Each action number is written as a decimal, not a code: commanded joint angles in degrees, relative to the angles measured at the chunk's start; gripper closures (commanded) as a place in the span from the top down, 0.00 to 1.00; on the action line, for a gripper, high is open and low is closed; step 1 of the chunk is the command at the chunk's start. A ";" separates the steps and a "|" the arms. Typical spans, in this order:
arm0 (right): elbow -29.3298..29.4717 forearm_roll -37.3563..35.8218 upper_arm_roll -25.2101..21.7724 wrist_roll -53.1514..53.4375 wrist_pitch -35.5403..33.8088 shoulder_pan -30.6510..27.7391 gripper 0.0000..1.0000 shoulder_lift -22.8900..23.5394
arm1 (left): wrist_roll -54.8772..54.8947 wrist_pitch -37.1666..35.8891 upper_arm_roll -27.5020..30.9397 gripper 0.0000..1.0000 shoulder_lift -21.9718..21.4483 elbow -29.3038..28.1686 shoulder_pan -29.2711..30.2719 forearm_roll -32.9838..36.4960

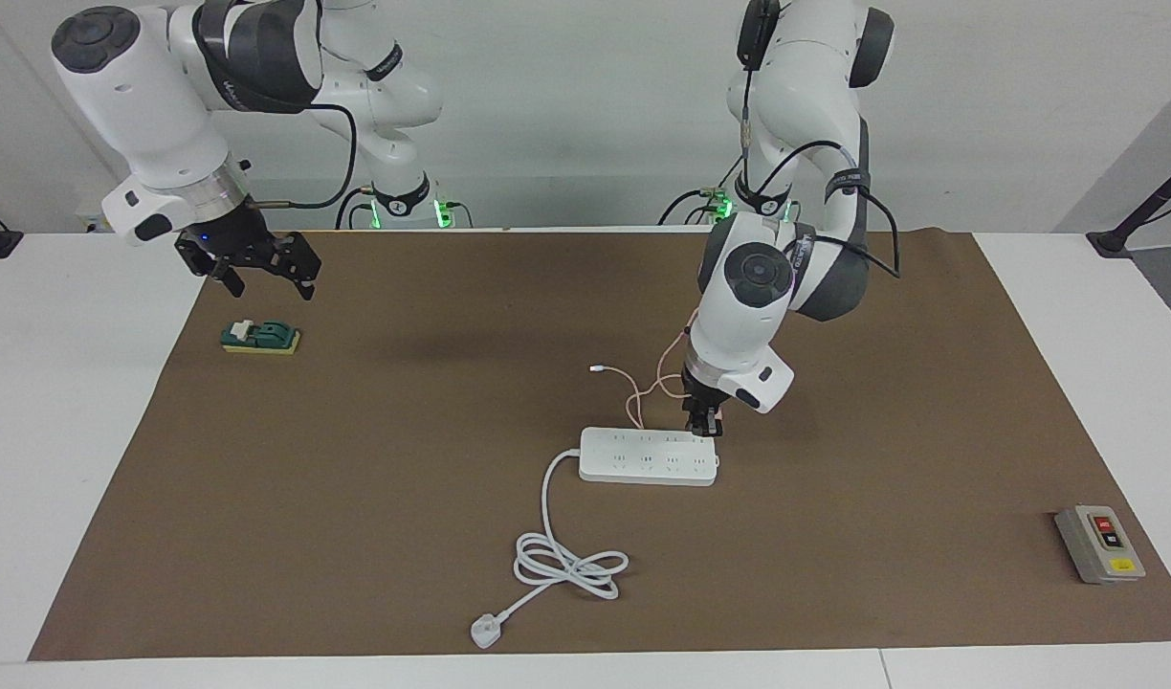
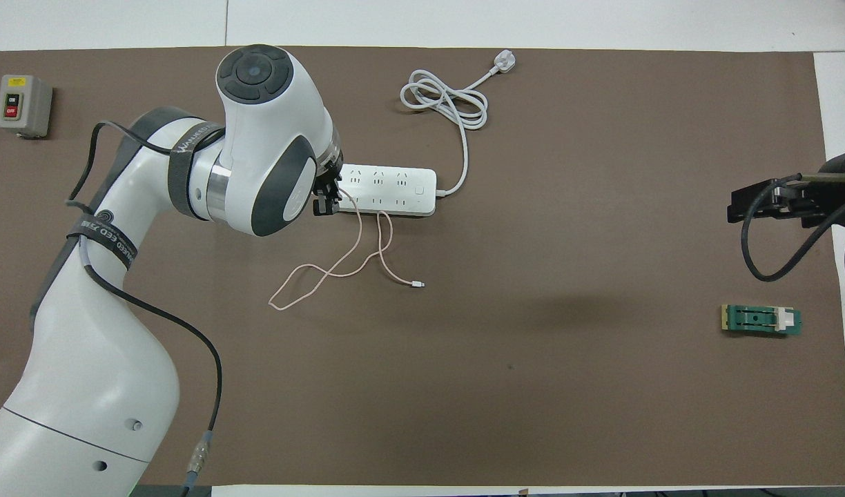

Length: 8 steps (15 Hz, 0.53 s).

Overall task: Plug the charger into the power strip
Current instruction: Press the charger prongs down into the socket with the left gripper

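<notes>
- Progress is well past the pickup: the left pincer (image 1: 703,427), pressed together on the charger, hangs over the power strip (image 1: 649,456) at its end toward the left arm's side, near the centre of the facing view.
- The charger itself is mostly hidden in the grip; its pink cable (image 1: 643,388) trails from the pincer onto the brown mat.
- Whether the prongs touch an outlet cannot be told; seating them appears to be what is left.
- The strip's white cord (image 1: 562,560) and plug lie loose, lower in that frame.
- The right pincer (image 1: 260,263), spread, waits at upper left above a green block (image 1: 260,337).
</notes>
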 commanded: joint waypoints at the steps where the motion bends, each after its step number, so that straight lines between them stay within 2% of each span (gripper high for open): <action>1: -0.40 -0.63 0.33 -0.05 -0.26 -0.45 1.00 -0.72 | -0.83 -1.73 1.06 0.00 1.44 1.98 -1.04 -0.30; 8: -0.49 -0.63 0.33 -0.05 -0.26 -0.45 1.00 -0.72 | -1.27 1.79 1.06 0.00 1.35 0.22 -1.04 -0.12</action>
